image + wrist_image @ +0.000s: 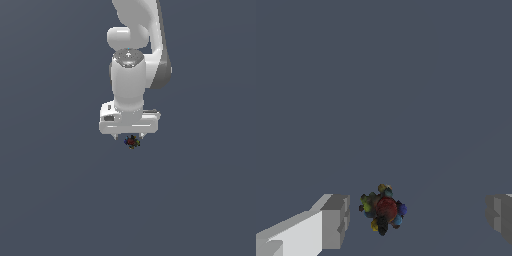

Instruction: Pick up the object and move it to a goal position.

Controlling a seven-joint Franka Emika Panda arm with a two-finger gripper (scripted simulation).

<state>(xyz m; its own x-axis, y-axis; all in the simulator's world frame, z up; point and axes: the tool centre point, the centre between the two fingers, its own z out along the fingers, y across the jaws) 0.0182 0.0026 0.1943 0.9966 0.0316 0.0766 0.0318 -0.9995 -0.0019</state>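
Gripper (pixel 416 220) jaws stand wide apart, flanking the object (pixel 383 210) without touching it.

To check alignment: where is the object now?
In the exterior view the object sits just below the gripper; the wrist view shows it between the open fingers, touching neither.

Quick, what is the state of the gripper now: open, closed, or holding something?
Gripper: open, holding nothing; the object sits between its fingers, untouched.
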